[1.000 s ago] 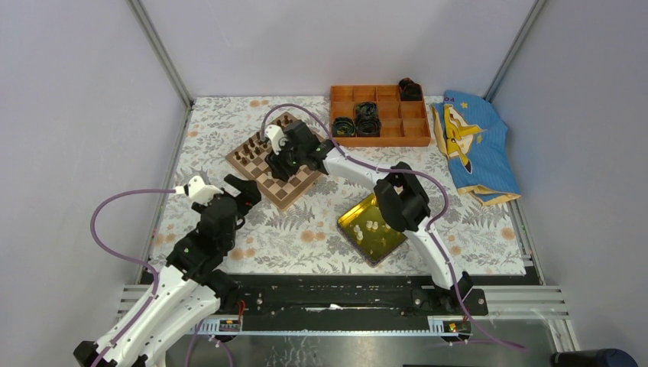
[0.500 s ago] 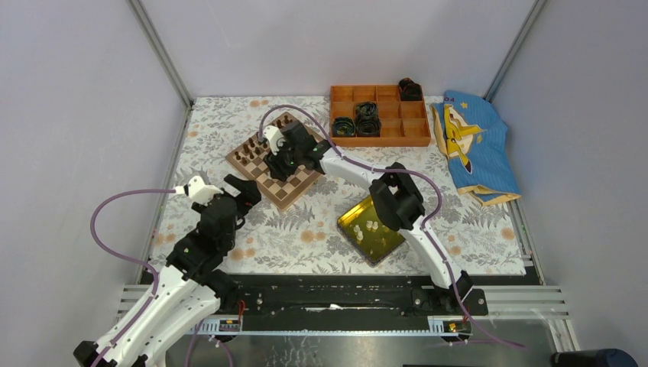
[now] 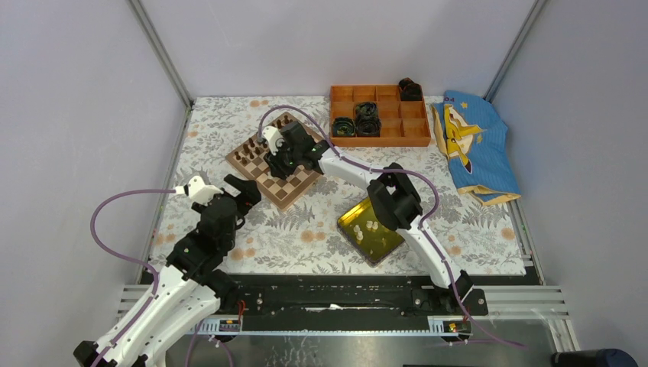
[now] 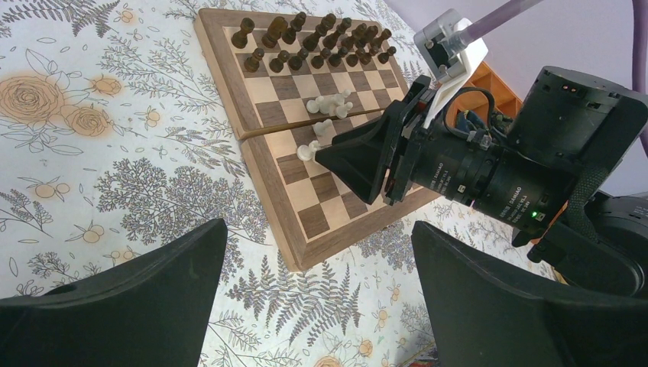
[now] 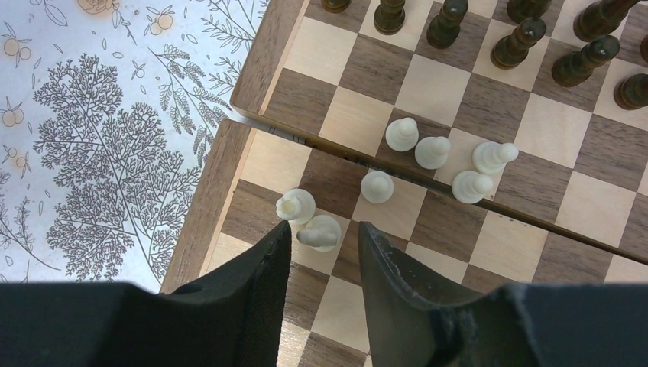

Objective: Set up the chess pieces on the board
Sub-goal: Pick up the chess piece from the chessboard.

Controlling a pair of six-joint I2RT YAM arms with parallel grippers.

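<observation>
The board (image 3: pixel 287 191) lies at the table's middle left and shows in the left wrist view (image 4: pixel 321 215) and the right wrist view (image 5: pixel 428 222). Several cream chess pieces (image 5: pixel 439 157) stand near its centre fold. Two more stand together at the right gripper's tips (image 5: pixel 309 219). My right gripper (image 5: pixel 324 229) hovers low over the board, open by a narrow gap, one cream piece (image 5: pixel 321 232) just between its tips, not clamped. It also shows from above (image 3: pixel 278 167). My left gripper (image 4: pixel 319 229) is open wide and empty over the cloth beside the board's near corner (image 3: pixel 246 188).
Dark brown pieces (image 5: pixel 520 42) fill the board's far rows. A glossy yellow tray (image 3: pixel 358 216) with a few cream pieces (image 3: pixel 373 226) lies near the right arm. An orange compartment box (image 3: pixel 382 131) and a blue cloth (image 3: pixel 474 145) are at the back right.
My right gripper has sunk slightly and closed partway over the board. The left arm has not moved.
</observation>
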